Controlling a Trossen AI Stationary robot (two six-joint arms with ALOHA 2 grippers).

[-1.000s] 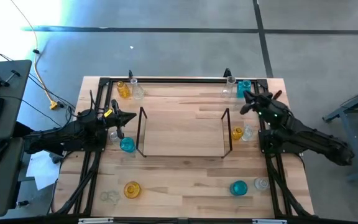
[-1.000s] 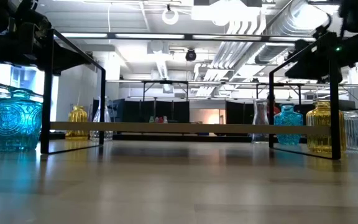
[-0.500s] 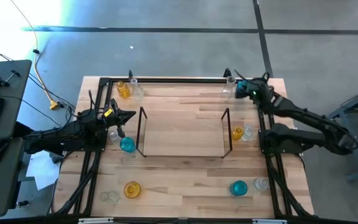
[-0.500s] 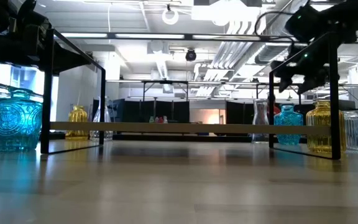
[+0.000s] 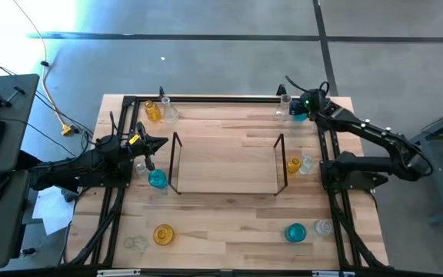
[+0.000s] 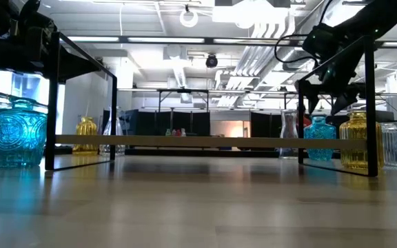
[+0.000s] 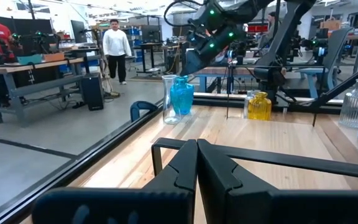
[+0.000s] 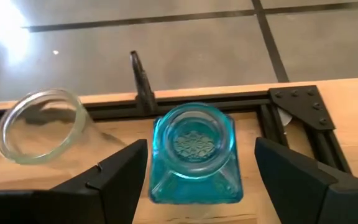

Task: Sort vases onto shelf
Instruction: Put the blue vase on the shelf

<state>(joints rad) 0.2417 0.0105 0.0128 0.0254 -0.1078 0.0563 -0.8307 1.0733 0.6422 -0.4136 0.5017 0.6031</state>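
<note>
right claw (image 8: 194, 180) spread wide astride one turquoise vase (image 8: 194, 152), holding nothing, one clear vase (image 8: 41, 124) beside

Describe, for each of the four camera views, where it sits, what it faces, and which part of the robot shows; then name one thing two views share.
High view: above the table, looking straight down; both arms show.
Low view: at table-top height, looking level into the room; the right end effector hangs over the turquoise vase.
Left wrist view: on the left arm, looking along the table; its shut fingers show.
Right wrist view: looking down on the turquoise vase between open fingers.
Shared: that vase appears in the low and right wrist views.
</note>
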